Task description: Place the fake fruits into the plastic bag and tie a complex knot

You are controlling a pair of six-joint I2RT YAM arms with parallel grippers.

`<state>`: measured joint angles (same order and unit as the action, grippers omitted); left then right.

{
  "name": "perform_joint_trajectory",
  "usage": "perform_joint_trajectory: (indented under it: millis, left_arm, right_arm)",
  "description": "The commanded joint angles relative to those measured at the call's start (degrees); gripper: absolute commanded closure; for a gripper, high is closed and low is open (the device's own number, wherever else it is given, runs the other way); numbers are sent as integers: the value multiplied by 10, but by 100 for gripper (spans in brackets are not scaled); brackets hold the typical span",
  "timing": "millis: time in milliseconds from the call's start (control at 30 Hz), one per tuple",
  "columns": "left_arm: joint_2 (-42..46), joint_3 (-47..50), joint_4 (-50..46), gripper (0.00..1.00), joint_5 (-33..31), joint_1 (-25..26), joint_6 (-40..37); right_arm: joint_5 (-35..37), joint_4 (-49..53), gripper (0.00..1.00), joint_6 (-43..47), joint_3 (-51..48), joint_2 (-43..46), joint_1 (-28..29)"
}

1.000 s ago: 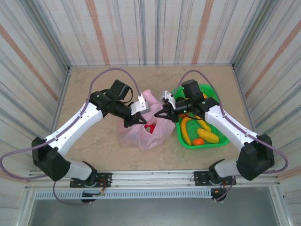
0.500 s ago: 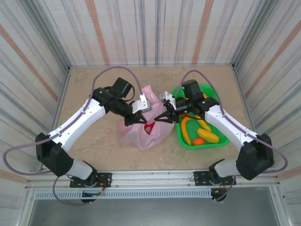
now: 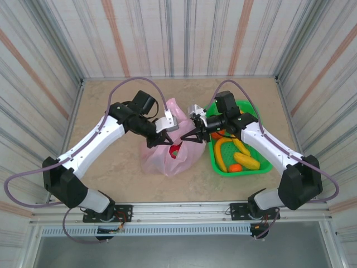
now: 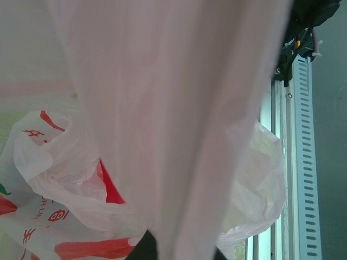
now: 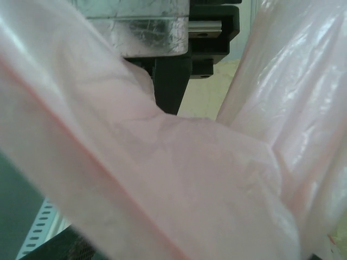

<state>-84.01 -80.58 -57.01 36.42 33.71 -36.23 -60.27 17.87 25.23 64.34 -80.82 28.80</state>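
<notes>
Left end effector (image 3: 154, 143) is seen clamped on a gathered strip of the plastic bag (image 3: 167, 162), the thin pink film being pinched between its dark fingers (image 4: 142, 250) and spread wide just in front of its wrist camera. Right end effector (image 3: 191, 135) is held just beside it, tip toward tip, and the opposite edge of the bag mouth is close to its tips; it is part open, and its fingers are largely hidden by pink plastic (image 5: 162, 179) in its own wrist view. The body of the bag hangs below and between both end effectors and rests on the bench (image 3: 111, 178). A red piece (image 3: 176, 151) is visible through the opening just under the two tips. Fake fruits, among them a yellow banana (image 3: 247, 161) and an orange ball (image 3: 235, 167), are left in a green basket (image 3: 254, 171) beside the right end effector, on the side away from the left one.
</notes>
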Motion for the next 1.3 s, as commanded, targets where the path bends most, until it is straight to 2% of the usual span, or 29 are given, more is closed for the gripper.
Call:
perform_joint_trajectory:
  millis: [0, 167, 500, 867, 933, 1000, 1100, 1267]
  left_arm:
    - [9, -16, -20, 100, -10, -7, -8]
    - [20, -14, -24, 100, -11, -16, -10]
    - [36, -12, -30, 100, -17, -30, -12]
    - [25, -18, -39, 100, -16, -30, -15]
    - [24, -18, -39, 100, -18, -30, -15]
    - [24, -18, -40, 100, -19, -30, -15]
    - [27, -20, -40, 99, -21, -32, -14]
    - [36, -23, -42, 99, -32, -44, -6]
  right_arm:
    - [-14, -11, 48, -20, 27, -12, 6]
    - [-18, -12, 49, -23, 44, -23, 11]
    - [-16, -18, 66, -41, 54, -32, 19]
    - [-21, -41, 66, -60, 59, -37, 28]
    - [-23, -41, 69, -61, 61, -38, 29]
    - [-23, -40, 77, -62, 62, -39, 31]
    - [-19, -36, 100, -61, 61, -37, 31]
    - [9, -20, 100, -43, 55, -28, 31]
